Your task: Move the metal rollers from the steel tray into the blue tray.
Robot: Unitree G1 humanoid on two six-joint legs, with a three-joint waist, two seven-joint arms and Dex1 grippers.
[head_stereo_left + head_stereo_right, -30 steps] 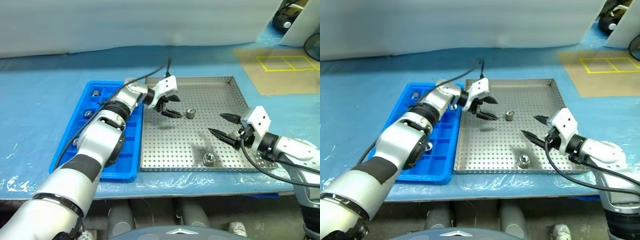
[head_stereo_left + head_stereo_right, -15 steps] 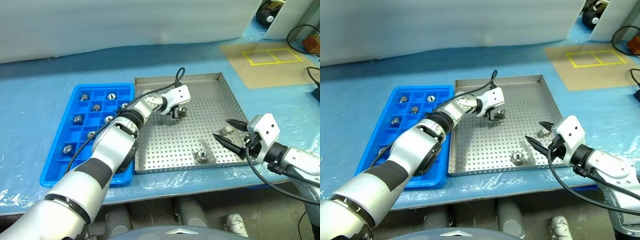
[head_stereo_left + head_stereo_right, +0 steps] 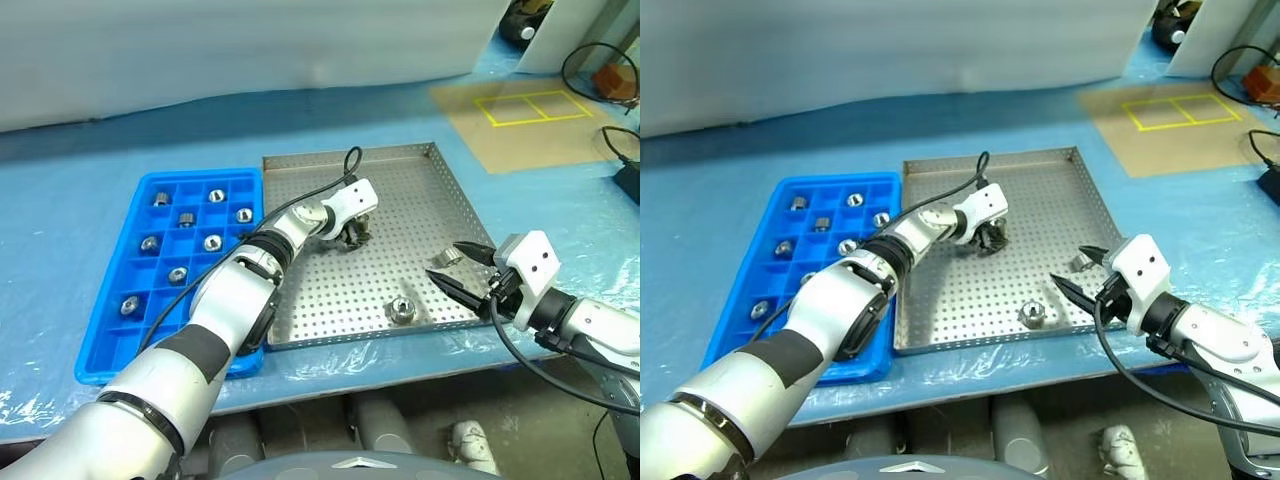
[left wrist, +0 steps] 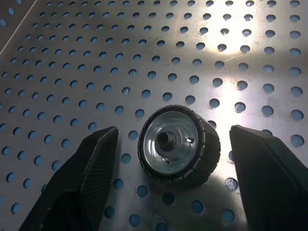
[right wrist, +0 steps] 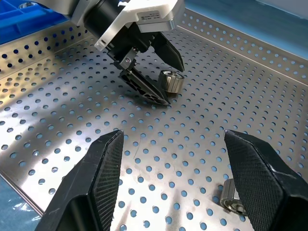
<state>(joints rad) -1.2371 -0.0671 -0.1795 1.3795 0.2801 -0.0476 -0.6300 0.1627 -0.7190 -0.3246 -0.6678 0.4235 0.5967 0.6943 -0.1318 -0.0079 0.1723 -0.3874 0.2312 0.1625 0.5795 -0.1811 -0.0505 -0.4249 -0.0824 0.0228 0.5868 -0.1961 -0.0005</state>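
Lying between the open left pincer fingers: a roller.

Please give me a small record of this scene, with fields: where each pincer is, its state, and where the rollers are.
left pincer: open, fingers on either side of one metal roller on the steel tray, not closed on it
right pincer: open, over the tray's near right part, holding nothing
other rollers in steel tray: one by the front rim, one near the right pincer
blue tray: several rollers already in its compartments
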